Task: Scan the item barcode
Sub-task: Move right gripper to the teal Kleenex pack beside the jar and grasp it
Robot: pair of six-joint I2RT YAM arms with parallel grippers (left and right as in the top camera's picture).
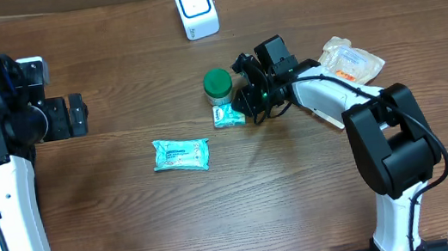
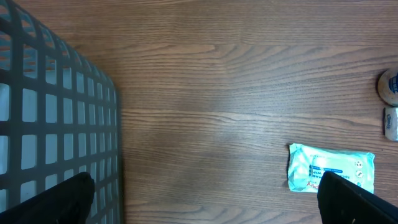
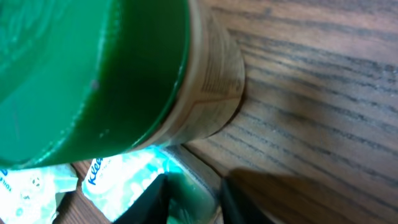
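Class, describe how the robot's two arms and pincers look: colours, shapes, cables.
The left arm and right arm have rounded white links joined by blocky black housings, with a thin black cable along each. The left pincer and right pincer are black.

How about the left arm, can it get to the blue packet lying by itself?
Probably yes. The left claw is open, nothing sits on the blue packet, and only table wood lies between them.
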